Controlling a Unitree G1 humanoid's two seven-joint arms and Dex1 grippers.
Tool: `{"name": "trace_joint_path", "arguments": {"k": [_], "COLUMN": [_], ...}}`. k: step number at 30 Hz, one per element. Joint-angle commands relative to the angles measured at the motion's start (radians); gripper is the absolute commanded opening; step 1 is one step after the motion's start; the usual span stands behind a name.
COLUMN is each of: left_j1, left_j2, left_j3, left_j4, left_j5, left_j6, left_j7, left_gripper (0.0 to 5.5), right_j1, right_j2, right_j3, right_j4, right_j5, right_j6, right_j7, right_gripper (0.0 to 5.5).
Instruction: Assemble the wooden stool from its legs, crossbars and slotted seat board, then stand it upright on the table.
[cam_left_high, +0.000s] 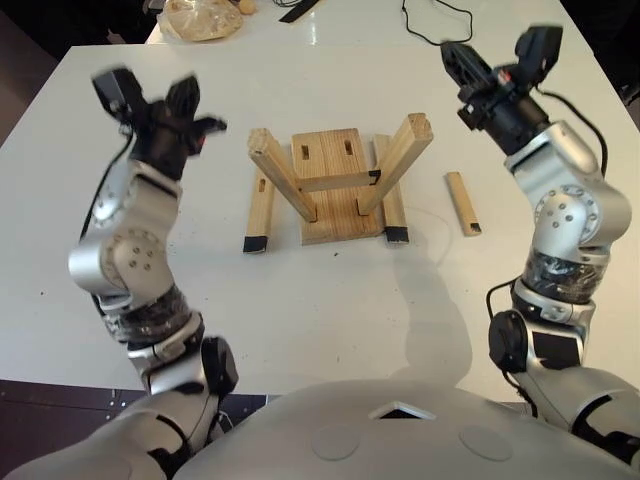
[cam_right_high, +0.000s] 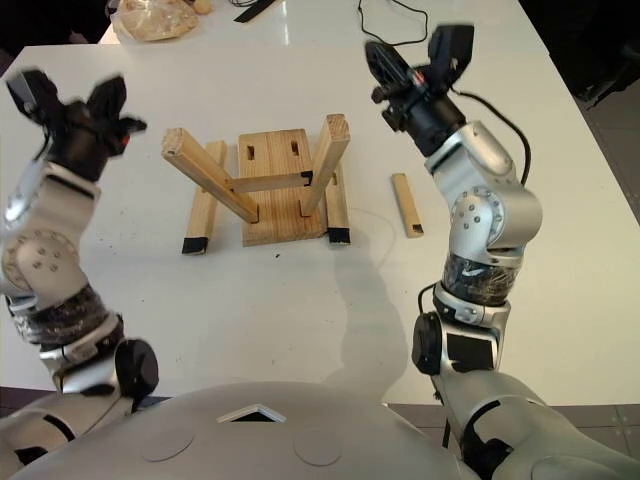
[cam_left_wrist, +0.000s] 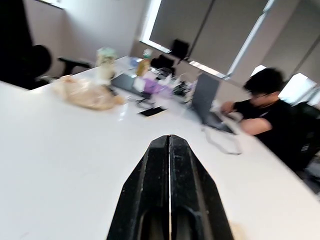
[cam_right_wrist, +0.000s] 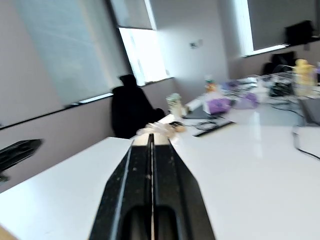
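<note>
At the centre of the tabletop (cam_left_high: 300, 320) the slotted seat board (cam_left_high: 340, 222) lies flat, slots up, carrying two upright legs (cam_left_high: 283, 175) braced by a crossbar (cam_left_high: 335, 182). Two spare legs (cam_left_high: 260, 210) flank it, and a loose crossbar (cam_left_high: 462, 203) lies apart, apparently awaiting fitting. The left gripper (cam_left_wrist: 170, 141) and right gripper (cam_right_wrist: 151, 142) hang raised, fingers together, empty.

Half-built stool (cam_left_high: 330, 212) lies inverted; loose crossbar (cam_left_high: 462, 203) right of it
</note>
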Motion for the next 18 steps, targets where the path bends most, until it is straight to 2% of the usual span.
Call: {"name": "trace_joint_path", "arguments": {"k": [1, 9, 11, 15, 18], "left_j1": [-0.130, -0.101, -0.040, 0.119, 0.160], "left_j2": [0.017, 0.099, 0.125, 0.163, 0.184], "left_j3": [-0.060, -0.137, -0.165, -0.280, -0.364], "left_j4": [-0.136, -0.121, -0.110, -0.101, -0.106], "left_j5": [-0.364, -0.561, -0.537, -0.467, -0.377], "left_j6": [0.117, 0.100, 0.106, 0.130, 0.119], "left_j7": [0.115, 0.273, 0.265, 0.198, 0.181], "left_gripper": [0.00, 0.00, 0.00, 0.00, 0.00], "right_j1": [-0.084, -0.112, -0.058, 0.100, 0.128], "right_j2": [-0.063, -0.080, -0.103, -0.197, -0.183], "right_j3": [0.018, 0.056, 0.140, 0.393, 0.400], "right_j4": [-0.125, -0.077, -0.052, 0.011, 0.015], "right_j5": [0.193, 0.212, 0.123, -0.108, -0.103], "right_j6": [0.068, 0.043, 0.014, -0.106, -0.142], "right_j7": [0.110, 0.070, 0.079, 0.160, 0.165], "right_gripper": [0.03, 0.03, 0.03, 0.03, 0.03]}}
